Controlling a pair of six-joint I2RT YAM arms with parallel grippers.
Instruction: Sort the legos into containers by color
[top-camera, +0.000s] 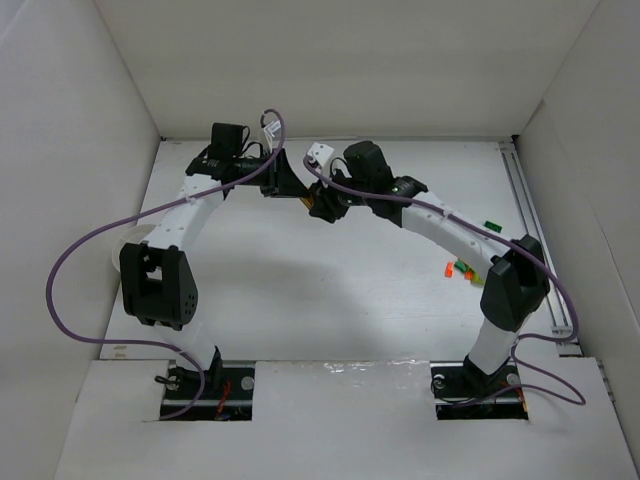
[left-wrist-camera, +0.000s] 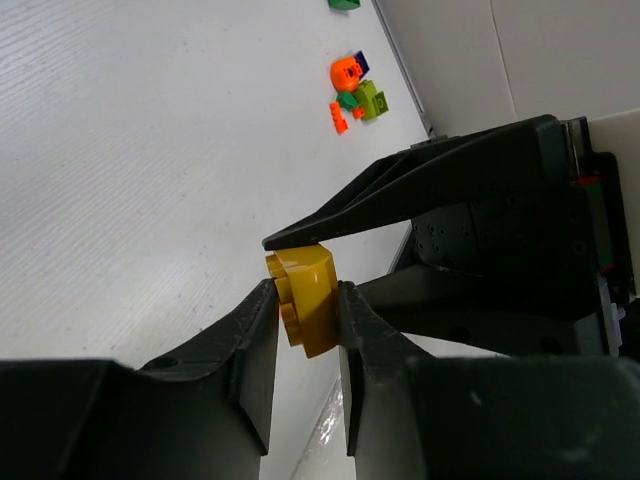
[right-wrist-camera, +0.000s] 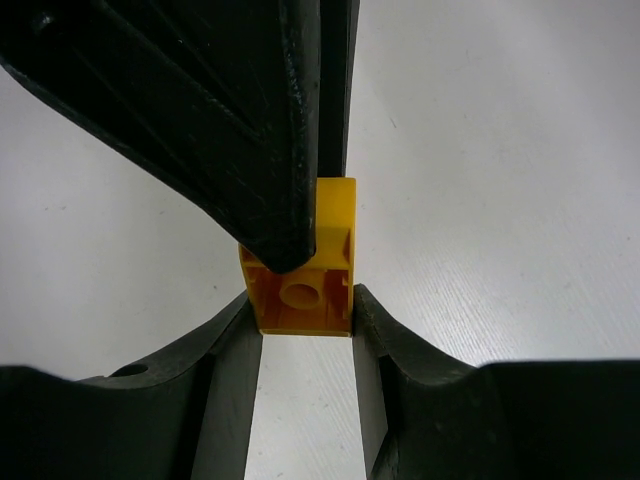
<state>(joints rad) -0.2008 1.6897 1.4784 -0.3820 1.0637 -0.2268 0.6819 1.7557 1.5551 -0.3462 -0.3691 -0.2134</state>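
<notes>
While left pincer (left-wrist-camera: 305, 295) and right pincer (right-wrist-camera: 303, 312), each nearly closed, both clamp small yellow plastic lego brick (left-wrist-camera: 310, 278) mid-air above far middle of white counter (top-camera: 320, 285), watch pull-apart: if you retract before one lets go, brick twists, pops free, drops.

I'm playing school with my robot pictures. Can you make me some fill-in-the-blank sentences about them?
1. The brick squeezed by both arms' jaws is ____.
2. Seen from above, the loose bricks lie on the robot's ____ side.
3. The long cable looping off the left arm is ____.
Missing words: yellow; right; purple.
</notes>
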